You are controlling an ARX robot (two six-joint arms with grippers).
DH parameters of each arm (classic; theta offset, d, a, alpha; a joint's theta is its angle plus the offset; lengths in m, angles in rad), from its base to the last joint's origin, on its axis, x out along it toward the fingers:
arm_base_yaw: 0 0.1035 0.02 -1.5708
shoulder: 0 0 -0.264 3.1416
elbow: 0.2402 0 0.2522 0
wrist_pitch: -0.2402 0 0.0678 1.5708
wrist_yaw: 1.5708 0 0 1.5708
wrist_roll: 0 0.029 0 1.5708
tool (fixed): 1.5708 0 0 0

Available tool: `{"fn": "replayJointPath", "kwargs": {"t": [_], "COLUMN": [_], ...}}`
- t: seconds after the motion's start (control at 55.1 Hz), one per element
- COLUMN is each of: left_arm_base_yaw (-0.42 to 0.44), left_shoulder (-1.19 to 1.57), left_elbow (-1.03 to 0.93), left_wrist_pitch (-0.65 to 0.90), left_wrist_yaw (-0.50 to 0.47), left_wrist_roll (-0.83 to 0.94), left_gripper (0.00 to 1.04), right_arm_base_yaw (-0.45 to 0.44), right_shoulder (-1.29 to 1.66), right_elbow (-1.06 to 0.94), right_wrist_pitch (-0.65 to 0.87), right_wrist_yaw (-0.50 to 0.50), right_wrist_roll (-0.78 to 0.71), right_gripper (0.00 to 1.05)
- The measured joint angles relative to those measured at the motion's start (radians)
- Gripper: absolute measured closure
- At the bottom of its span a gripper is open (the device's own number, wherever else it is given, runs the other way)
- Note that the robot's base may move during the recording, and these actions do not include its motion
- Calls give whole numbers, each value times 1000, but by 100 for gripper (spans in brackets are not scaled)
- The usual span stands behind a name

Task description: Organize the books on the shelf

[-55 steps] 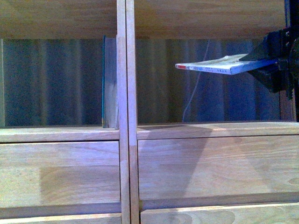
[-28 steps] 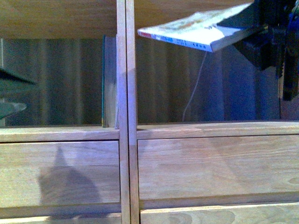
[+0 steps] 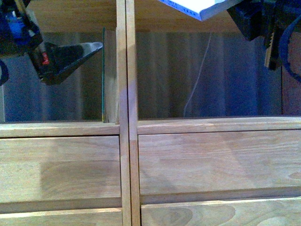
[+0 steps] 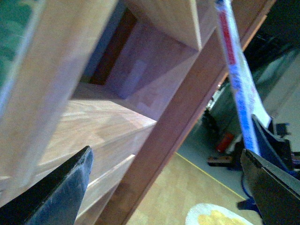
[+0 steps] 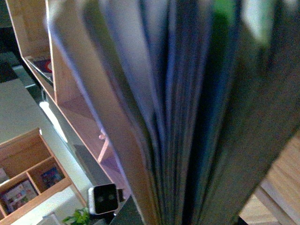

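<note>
The light-wood shelf [image 3: 126, 141] fills the front view. The slim teal-edged book [image 3: 104, 75] stands upright in the left compartment against the central divider. My left gripper [image 3: 80, 54] is open and empty in front of that compartment, its tip close to the teal book. My right gripper [image 3: 235, 9] is shut on the softcover book [image 3: 202, 7], held tilted at the top edge, above the right compartment. In the left wrist view the softcover's white spine with red print [image 4: 234, 75] shows past the shelf [image 4: 117, 126]. In the right wrist view its page edges [image 5: 178, 112] fill the picture.
A thin white cable [image 3: 200, 70] hangs at the back of the right compartment. Plain drawer fronts [image 3: 211, 160] lie below both compartments. A round rug [image 4: 211, 215] lies on the floor. A low wooden rack with books [image 5: 28, 183] stands aside.
My right gripper has lifted the softcover up and to the left, now mostly above the picture's top edge. My left gripper has come in from the left, up to the left compartment.
</note>
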Motion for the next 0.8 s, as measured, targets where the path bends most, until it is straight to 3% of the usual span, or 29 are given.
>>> {"fn": "replayJointPath", "kwargs": {"t": [0.109,0.563,0.69,0.799], "left_arm_base_yaw": [-39,-99,-101,-109], "left_shoulder": [2,6,6,6], "left_elbow": [8,93,103,99], "left_wrist_pitch": [109,-13,-35,1], "left_wrist_yaw": [-21,-70,-89,-102], "left_wrist_roll": [-78,-29,-19,-38], "left_gripper": [7,8,23,45], "right_arm_base_yaw": [6,110,122,135], "right_shoulder": [52,80,79,79], "right_elbow": [32,-6,-29,-42], "right_wrist_pitch": [31,102,107,123], "right_wrist_yaw": [-9,-69,-79,-80], "right_wrist_roll": [-24,-21,-1,16], "right_gripper": [97,97,97,97]}}
